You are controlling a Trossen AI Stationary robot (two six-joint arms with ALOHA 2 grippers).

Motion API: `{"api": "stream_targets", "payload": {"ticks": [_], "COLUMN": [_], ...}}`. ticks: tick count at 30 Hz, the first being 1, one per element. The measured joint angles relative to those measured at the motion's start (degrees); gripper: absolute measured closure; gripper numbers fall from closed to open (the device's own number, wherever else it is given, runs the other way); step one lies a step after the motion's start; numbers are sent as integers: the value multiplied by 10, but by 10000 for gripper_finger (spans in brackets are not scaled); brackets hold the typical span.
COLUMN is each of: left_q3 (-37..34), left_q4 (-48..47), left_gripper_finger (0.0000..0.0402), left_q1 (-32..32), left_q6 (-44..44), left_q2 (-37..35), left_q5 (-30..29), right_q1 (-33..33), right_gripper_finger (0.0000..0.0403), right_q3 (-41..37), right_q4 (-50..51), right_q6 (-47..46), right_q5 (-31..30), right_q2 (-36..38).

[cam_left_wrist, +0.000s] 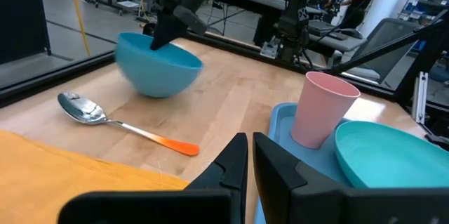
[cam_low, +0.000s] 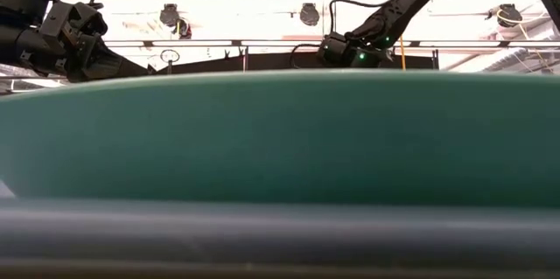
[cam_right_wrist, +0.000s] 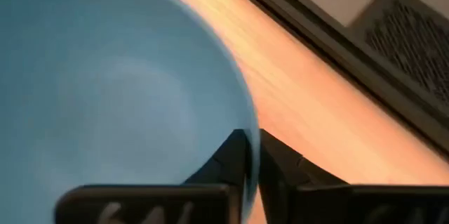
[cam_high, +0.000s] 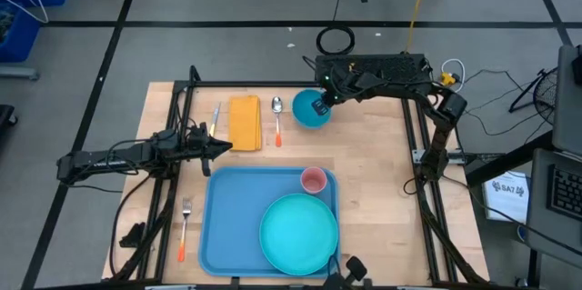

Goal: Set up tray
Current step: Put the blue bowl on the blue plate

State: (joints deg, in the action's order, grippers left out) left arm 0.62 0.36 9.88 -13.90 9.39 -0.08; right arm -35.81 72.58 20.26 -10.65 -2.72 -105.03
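The right gripper (cam_high: 322,104) pinches the rim of a blue bowl (cam_high: 310,109) at the table's far side, one finger inside, one outside. The left gripper (cam_high: 221,145), fingers together and empty, waits beside the yellow napkin (cam_high: 245,123). On the light-blue tray (cam_high: 227,222) sit only a teal plate (cam_high: 299,232) and pink cup (cam_high: 313,180); spoon (cam_high: 277,118), knife (cam_high: 215,117) and fork (cam_high: 185,226) remain on the table.

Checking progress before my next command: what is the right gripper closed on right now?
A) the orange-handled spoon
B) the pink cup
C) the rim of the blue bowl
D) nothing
C: the right gripper pinches the rim of the blue bowl between its fingers, at the table's far edge; the pink cup stands on the tray.
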Motion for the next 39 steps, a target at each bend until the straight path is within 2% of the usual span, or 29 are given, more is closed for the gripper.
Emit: {"api": "stream_targets", "payload": {"ticks": [5, 11, 14, 16, 19, 23, 26, 31, 34, 39], "left_q3": [0, 0, 0, 0, 0, 0, 0, 0, 0, 0], "left_q4": [0, 0, 0, 0, 0, 0, 0, 0, 0, 0], "left_gripper_finger": [376, 376, 376, 376, 376, 376, 376, 376, 376, 376], "left_q1": [0, 0, 0, 0, 0, 0, 0, 0, 0, 0], "left_q6": [1, 2, 2, 2, 2, 2, 2, 2, 1, 1], "left_q2": [0, 0, 0, 0, 0, 0, 0, 0, 0, 0], "left_q5": [0, -1, -1, -1, -2, -2, -2, -2, -2, -2], "right_q1": [7, 20, 36, 58, 116, 232, 338, 498, 555, 597], "right_gripper_finger": [398, 400, 400, 401, 401, 402, 402, 402, 402, 402], "right_q3": [0, -1, -1, 0, 0, 0, 1, 0, 0, 25], "right_q4": [-41, -117, -141, -155, -153, -151, -131, -81, -92, -80], "right_q6": [11, 0, -13, -27, -35, -32, -19, -10, -36, -63], "right_q5": [13, 126, 209, 254, 290, 315, 279, 94, 34, -4], "right_q2": [9, 78, 122, 155, 202, 258, 285, 268, 233, 152]}}
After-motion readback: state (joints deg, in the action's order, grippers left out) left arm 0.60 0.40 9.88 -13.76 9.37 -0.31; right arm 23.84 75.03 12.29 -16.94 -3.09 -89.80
